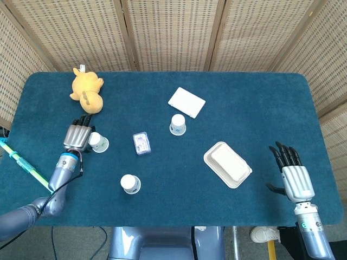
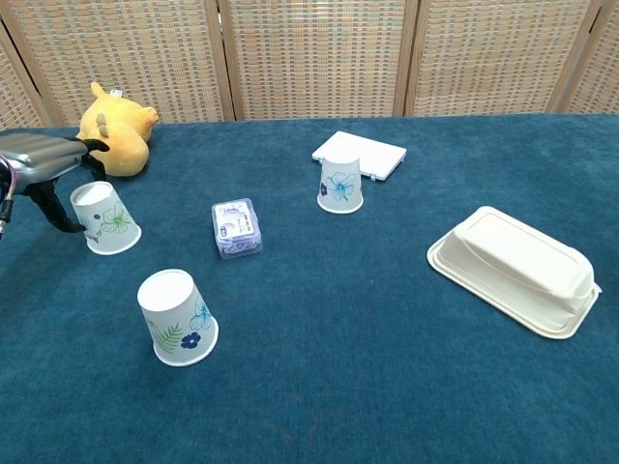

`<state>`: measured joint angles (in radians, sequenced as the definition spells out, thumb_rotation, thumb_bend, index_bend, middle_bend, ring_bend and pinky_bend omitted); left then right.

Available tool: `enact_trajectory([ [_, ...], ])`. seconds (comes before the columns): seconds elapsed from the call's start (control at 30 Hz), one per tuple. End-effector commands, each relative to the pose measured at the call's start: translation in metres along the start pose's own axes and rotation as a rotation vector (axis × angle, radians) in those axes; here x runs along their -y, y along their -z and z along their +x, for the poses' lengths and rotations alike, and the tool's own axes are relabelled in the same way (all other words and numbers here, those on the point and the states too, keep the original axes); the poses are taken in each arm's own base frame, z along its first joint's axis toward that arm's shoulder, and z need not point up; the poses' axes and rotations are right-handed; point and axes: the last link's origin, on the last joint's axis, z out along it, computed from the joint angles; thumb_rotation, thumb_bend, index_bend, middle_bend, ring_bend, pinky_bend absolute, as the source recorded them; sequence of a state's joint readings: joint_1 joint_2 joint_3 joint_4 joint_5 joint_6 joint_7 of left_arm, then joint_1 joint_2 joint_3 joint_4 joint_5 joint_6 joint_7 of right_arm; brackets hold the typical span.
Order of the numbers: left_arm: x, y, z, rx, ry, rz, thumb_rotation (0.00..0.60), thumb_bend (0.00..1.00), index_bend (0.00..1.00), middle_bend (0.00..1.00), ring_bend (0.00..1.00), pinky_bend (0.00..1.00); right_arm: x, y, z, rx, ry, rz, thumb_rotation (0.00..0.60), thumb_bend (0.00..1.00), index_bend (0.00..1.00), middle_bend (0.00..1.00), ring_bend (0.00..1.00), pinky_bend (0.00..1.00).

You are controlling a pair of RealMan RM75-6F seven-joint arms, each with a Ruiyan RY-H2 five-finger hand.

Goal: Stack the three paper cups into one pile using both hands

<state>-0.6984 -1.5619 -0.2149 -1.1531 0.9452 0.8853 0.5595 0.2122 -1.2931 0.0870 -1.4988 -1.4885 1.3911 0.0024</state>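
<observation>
Three white floral paper cups stand upside down on the blue table. One cup (image 1: 98,142) (image 2: 104,217) is at the left, another (image 1: 130,183) (image 2: 176,317) near the front, the third (image 1: 178,124) (image 2: 340,185) in the middle. My left hand (image 1: 77,136) (image 2: 44,164) is right beside the left cup, fingers spread over its left side and thumb low; it holds nothing. My right hand (image 1: 293,176) rests open at the table's right front edge, far from all cups, and is out of the chest view.
A yellow plush toy (image 1: 87,90) (image 2: 114,130) lies behind the left cup. A small clear box (image 1: 141,143) (image 2: 236,228), a white flat box (image 1: 186,102) (image 2: 360,153) and a white clamshell container (image 1: 227,164) (image 2: 513,269) share the table. A green-blue stick (image 1: 24,164) hangs off the left edge.
</observation>
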Motion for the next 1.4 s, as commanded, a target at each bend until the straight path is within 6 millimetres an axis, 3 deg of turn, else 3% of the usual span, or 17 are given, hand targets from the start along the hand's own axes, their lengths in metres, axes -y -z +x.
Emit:
enact_trajectory([
  [0.03,-0.002,0.0,0.0,-0.021,-0.002,-0.003,0.6,0.27,0.51,0.0,0.0,0.16,0.001,0.0,-0.001,0.004,0.0,0.006,0.6,0.14,0.11,0.0,0.0,0.0],
  [0.33,0.002,0.004,0.002,-0.043,0.027,-0.002,0.6,0.27,0.52,0.0,0.0,0.16,0.002,0.001,0.0,0.001,0.001,0.006,0.6,0.14,0.11,0.0,0.0,0.0],
  [0.47,0.004,0.012,0.012,-0.081,0.06,-0.022,0.6,0.27,0.51,0.0,0.0,0.16,0.001,0.0,0.0,0.001,0.001,0.004,0.6,0.14,0.11,0.0,0.0,0.0],
  [0.7,0.003,0.049,0.042,-0.167,0.107,-0.127,0.6,0.27,0.51,0.0,0.0,0.16,0.001,0.0,-0.002,0.007,0.003,0.004,0.6,0.14,0.11,0.0,0.0,0.0],
  [0.87,-0.005,0.086,0.056,-0.204,0.122,-0.234,0.6,0.27,0.51,0.0,0.0,0.16,0.001,0.0,-0.002,0.005,0.004,-0.002,0.6,0.14,0.11,0.0,0.0,0.0],
  [1.1,-0.018,0.121,0.059,-0.208,0.116,-0.346,0.6,0.27,0.51,0.0,0.0,0.16,-0.001,-0.001,0.0,0.001,-0.001,-0.011,0.6,0.14,0.11,0.0,0.0,0.0],
  [1.4,-0.03,0.142,0.049,-0.17,0.106,-0.43,0.6,0.27,0.5,0.0,0.0,0.16,-0.003,-0.001,0.001,-0.002,-0.008,-0.012,0.6,0.14,0.11,0.0,0.0,0.0],
])
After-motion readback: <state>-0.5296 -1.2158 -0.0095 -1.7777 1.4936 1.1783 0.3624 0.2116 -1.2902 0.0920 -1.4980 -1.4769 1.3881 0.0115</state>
